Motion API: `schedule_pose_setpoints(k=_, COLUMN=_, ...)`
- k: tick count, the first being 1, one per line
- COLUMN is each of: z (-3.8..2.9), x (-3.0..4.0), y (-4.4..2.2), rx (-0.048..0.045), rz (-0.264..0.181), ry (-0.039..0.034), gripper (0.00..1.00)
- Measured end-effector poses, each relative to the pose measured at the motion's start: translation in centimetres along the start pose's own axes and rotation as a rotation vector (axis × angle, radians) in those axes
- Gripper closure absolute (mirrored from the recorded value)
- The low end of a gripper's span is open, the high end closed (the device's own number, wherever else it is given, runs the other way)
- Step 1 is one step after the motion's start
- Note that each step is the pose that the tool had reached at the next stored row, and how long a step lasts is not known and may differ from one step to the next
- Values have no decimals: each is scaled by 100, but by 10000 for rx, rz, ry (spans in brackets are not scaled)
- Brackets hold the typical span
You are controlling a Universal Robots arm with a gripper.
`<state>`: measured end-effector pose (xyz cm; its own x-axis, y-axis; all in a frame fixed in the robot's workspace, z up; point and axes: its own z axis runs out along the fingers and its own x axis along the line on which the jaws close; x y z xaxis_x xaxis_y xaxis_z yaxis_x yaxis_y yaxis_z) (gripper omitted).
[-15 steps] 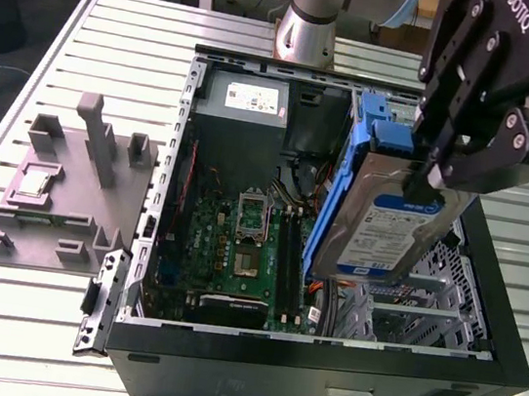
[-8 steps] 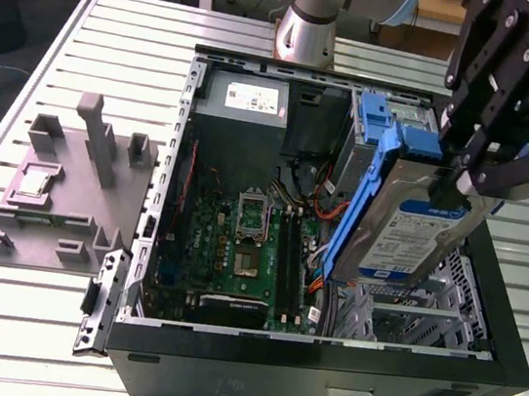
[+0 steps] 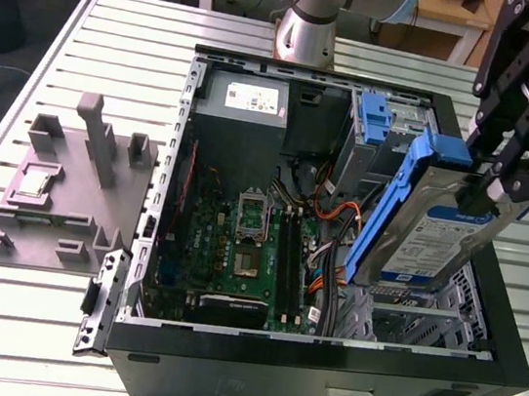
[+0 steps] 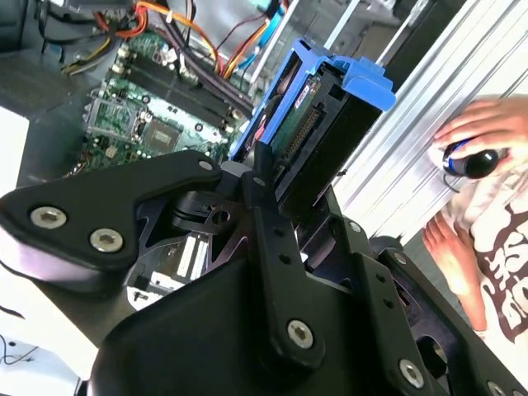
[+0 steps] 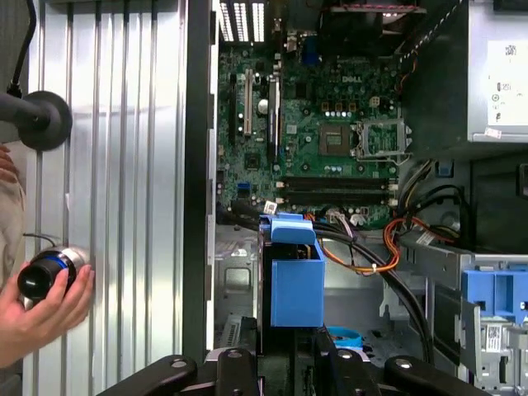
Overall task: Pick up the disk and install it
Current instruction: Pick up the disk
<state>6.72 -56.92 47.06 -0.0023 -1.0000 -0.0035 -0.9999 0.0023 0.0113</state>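
Note:
The disk (image 3: 432,231) is a silver-grey drive with a white-and-blue label and blue side rails. It hangs tilted, label towards the exterior view's right, over the metal drive cage (image 3: 415,316) at the open computer case's (image 3: 320,363) right side. My gripper (image 3: 487,195) is shut on the disk's upper end. The wrist views show the blue rail end (image 5: 295,280) and connector edge (image 4: 301,132) sticking out past my black fingers (image 4: 264,194), above the case interior.
Inside the case lie the green motherboard (image 3: 248,245), a grey power-supply box (image 3: 243,106), orange and black cables (image 3: 331,217) and a blue bracket (image 3: 375,115). A grey fixture (image 3: 70,181) sits on the slatted table at the exterior view's left. A person's hand (image 5: 41,301) holds a small device beside the case.

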Motion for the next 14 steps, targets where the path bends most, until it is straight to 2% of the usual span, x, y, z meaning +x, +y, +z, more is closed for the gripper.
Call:
schedule_pose_setpoints(k=4, z=4, x=0, y=-134, rx=-4, rz=1, ry=0, gripper=65)
schedule_pose_setpoints(k=9, z=10, x=-1, y=-268, rx=-6, rz=-1, ry=-1, gripper=65)
schedule_pose_setpoints(k=11, z=16, x=-1, y=-307, rx=-6, rz=0, ry=-2, gripper=65)
schedule_pose_setpoints(k=14, z=45, x=-1, y=-331, rx=-7, rz=0, ry=0, gripper=65)
